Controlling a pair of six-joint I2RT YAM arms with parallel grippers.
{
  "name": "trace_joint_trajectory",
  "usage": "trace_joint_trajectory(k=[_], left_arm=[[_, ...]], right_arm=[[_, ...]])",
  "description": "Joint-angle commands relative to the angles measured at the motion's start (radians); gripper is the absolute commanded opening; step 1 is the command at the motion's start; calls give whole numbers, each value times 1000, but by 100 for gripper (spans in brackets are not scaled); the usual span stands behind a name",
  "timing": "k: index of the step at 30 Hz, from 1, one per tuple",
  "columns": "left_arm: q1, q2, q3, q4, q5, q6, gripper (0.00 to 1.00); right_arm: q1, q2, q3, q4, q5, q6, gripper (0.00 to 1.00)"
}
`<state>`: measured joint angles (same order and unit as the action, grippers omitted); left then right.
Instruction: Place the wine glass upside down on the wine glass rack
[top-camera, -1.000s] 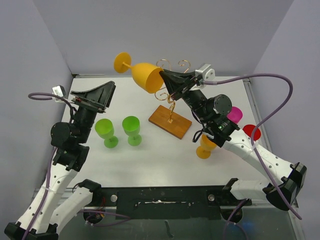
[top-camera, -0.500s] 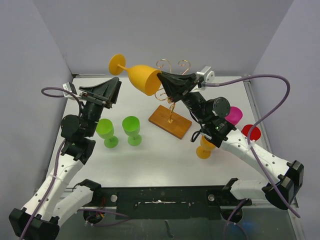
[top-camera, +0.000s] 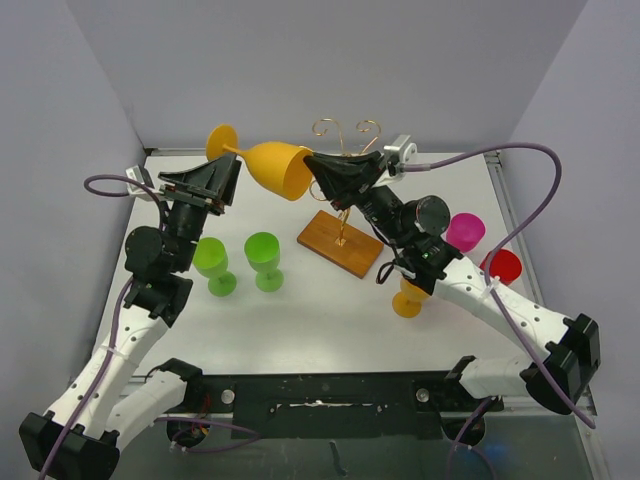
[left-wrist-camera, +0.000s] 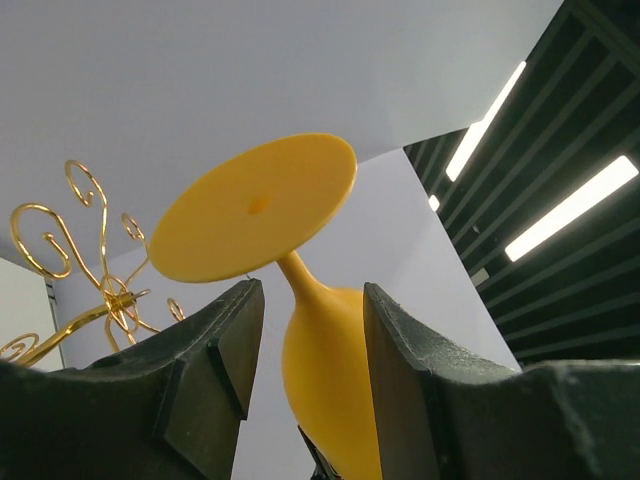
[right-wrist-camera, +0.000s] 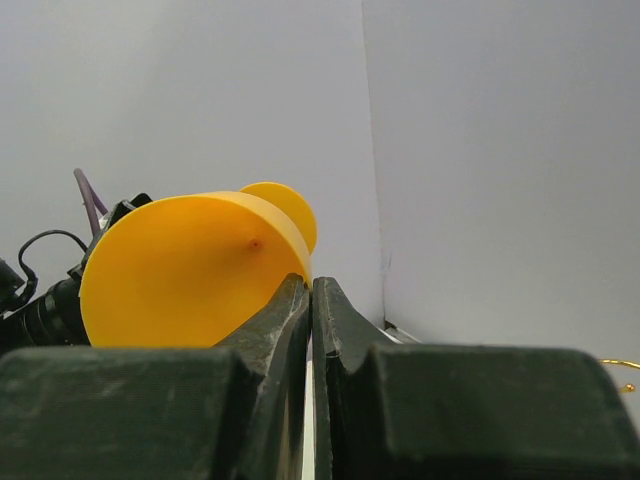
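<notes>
The wine glass lay sideways in mid-air, rim pinched by the right gripper, foot pointing at the left gripper, whose spread jaws lined up on the stem.

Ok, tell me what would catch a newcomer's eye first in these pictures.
A yellow-orange wine glass hangs sideways in mid-air at the upper middle of the overhead view, its bowl rim pinched by the right gripper. The left gripper is open at the glass's foot end, and its wrist view shows the stem between its fingers. Just right of the glass stands the gold wire rack on its wooden base.
</notes>
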<state>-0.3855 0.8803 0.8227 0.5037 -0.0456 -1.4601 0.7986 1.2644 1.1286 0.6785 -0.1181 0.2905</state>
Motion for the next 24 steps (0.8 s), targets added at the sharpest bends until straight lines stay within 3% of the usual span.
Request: trace_joint_trajectory(k=[1, 17, 24], left_arm=[[-3, -3, 35, -17, -47, 14, 43], [39, -1, 61, -32, -42, -5, 36], [45, 1, 67, -24, -39, -1, 21]], right_arm=[[4, 12, 19, 95, -34, 39, 0], [3, 51, 17, 66, -113, 75, 0], [3, 47, 6, 20, -142, 81, 0]])
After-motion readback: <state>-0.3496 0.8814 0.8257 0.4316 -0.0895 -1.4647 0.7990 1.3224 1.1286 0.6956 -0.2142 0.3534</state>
